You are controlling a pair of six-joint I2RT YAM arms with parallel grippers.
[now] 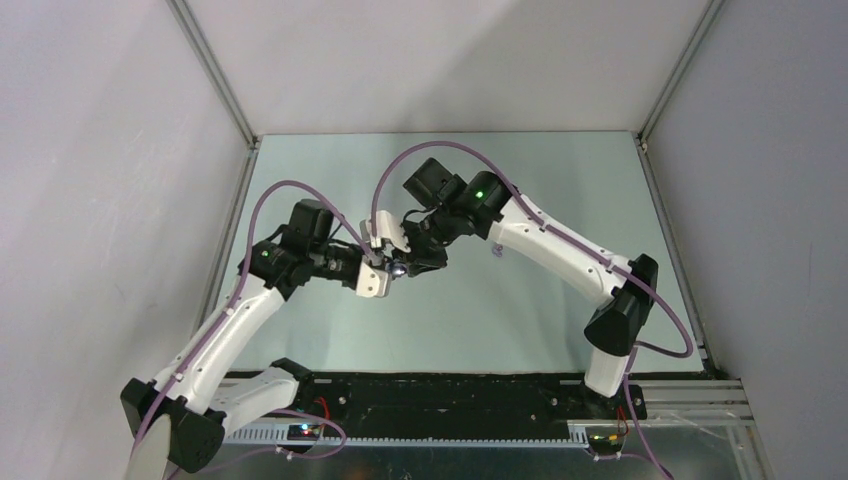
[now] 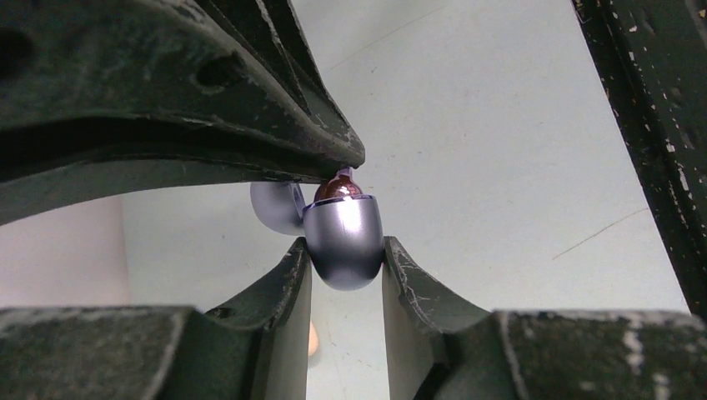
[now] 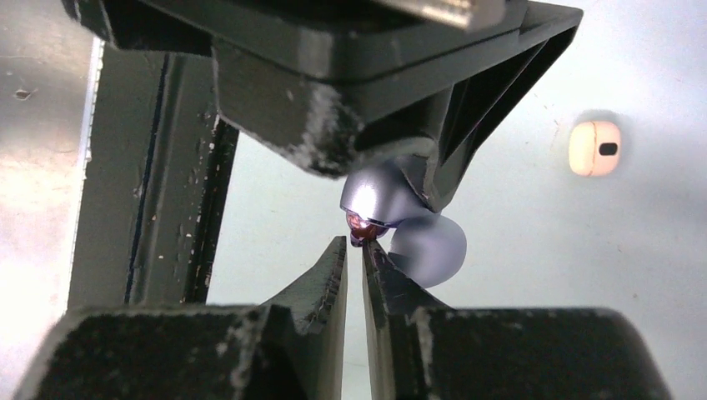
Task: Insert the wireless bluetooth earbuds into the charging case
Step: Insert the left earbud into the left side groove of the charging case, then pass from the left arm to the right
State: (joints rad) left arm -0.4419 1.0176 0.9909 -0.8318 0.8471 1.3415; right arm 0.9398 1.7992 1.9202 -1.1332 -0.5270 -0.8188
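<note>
Two claws meet over mid-bench (image 1: 520, 330). Left claw (image 2: 346, 250) pinches the purple charging case (image 2: 342, 237) by its sides. Right claw (image 3: 354, 246), nearly pressed together, nips a reddish-brown earbud (image 3: 363, 225) right at the case's top. I note a cream-white piece (image 3: 594, 148) lying on the bench, well apart.

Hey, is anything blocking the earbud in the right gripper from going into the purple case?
Nothing visible does. The earbud is already at the mouth of the charging case, whose lid is swung aside.
</note>
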